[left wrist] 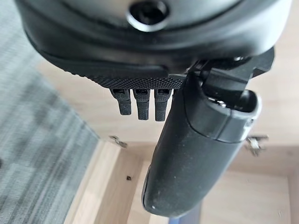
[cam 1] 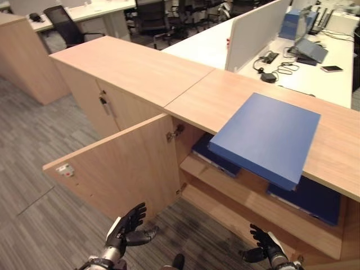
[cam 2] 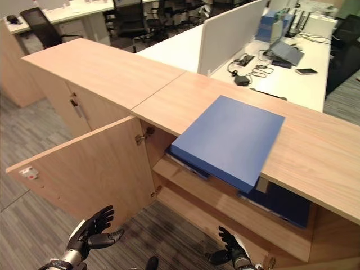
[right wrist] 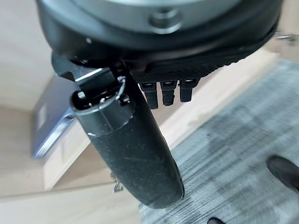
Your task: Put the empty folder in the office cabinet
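- While both hands are hanging low before the office cabinet (cam 1: pixel 236 185), the left hand (cam 1: pixel 126 228) is spreading its fingers loosely just below the lower edge of the cabinet's open door (cam 1: pixel 121 169), holding nothing.
- The right hand (cam 1: pixel 264 243) is hovering just below the cabinet's lower shelf, fingers relaxed and likewise carrying nothing.
- The open door is swinging out from the cabinet toward the grey carpet (cam 1: pixel 34 169), leaving the shelves exposed.
- Inside the cabinet, dark blue folders (cam 1: pixel 306 197) are lying flat on the upper shelf.
- The empty folder (cam 1: pixel 267 135) is lying flat on the cabinet's top, its near corner jutting out past the front edge, above the open compartment and well apart from both hands.
- Beyond the cabinet, a white desk (cam 1: pixel 315 84) is carrying a divider panel (cam 1: pixel 256 31), cables and a phone (cam 1: pixel 331 68).
- Farther behind the cabinet, black office chairs (cam 1: pixel 64 25) are standing at other desks.
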Robot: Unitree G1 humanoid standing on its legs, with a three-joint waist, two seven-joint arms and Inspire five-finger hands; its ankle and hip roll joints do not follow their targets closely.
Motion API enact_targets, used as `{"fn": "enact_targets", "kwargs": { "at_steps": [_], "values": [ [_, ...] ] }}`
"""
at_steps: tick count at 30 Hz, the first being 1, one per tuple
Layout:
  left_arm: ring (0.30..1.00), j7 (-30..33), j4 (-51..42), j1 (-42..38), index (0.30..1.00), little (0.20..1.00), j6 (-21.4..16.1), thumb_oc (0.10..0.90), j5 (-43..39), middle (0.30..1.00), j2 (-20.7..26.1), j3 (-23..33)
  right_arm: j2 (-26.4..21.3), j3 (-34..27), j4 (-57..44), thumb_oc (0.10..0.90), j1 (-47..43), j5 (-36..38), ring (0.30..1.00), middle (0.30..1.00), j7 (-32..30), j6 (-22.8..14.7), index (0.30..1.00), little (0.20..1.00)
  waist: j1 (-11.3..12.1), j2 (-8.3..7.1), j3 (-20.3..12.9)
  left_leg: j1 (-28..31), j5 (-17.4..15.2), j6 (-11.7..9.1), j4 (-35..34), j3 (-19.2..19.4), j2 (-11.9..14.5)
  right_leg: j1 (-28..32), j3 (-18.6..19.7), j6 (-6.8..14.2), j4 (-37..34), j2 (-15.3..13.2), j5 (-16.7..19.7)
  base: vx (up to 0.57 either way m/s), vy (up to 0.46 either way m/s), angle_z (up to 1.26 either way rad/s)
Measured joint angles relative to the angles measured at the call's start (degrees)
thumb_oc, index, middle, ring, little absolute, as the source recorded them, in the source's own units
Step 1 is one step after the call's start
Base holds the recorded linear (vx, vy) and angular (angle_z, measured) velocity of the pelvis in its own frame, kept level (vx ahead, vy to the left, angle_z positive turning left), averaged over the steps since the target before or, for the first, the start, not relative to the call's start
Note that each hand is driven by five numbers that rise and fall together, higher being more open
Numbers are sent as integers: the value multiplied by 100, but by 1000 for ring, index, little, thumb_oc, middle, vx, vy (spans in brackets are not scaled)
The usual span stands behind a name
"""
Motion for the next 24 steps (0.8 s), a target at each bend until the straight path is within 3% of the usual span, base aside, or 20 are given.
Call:
{"fn": "enact_targets", "kwargs": {
  "at_steps": [3,5,10,14,19,24],
  "values": [
    [900,-2,-8,2,900,900,0,800,0,900,1,1,29,-2,1,800,-34,46,900,900,-1,8,900,900,-7,26,-10,23,-39,23,9,247,38,-93,224,-7,1,7,63,6,39,-51],
    [900,-7,-132,-1,900,900,21,800,0,900,2,0,41,-2,0,800,-12,116,900,900,-3,20,900,900,-136,21,-7,74,-51,37,8,403,52,-133,362,-24,1,-3,82,19,48,-38],
    [900,18,-647,-90,900,900,21,800,34,900,1,-1,81,-7,0,800,-14,183,900,900,-60,88,900,900,-228,22,-9,154,-77,28,7,520,74,-117,517,-22,0,8,100,32,19,-14],
    [900,435,-1523,-100,900,900,-54,800,829,900,75,48,207,-5,11,800,-19,223,900,900,-135,99,900,900,-291,15,-12,189,-116,4,-13,527,77,-87,532,-22,0,7,114,15,5,-1],
    [900,1313,-2896,-179,900,900,-477,800,1849,900,232,394,332,30,37,800,51,229,900,900,-244,98,900,900,-314,-21,-25,259,-126,2,-14,563,69,-38,539,-10,0,-5,134,41,-9,-4],
    [900,2572,-3391,-289,900,900,-717,800,4000,900,681,765,435,90,64,800,182,394,900,900,-408,94,900,900,-320,-84,-134,304,-133,26,-14,600,64,-7,565,-10,0,-11,133,34,-1,-3]
  ]
}}
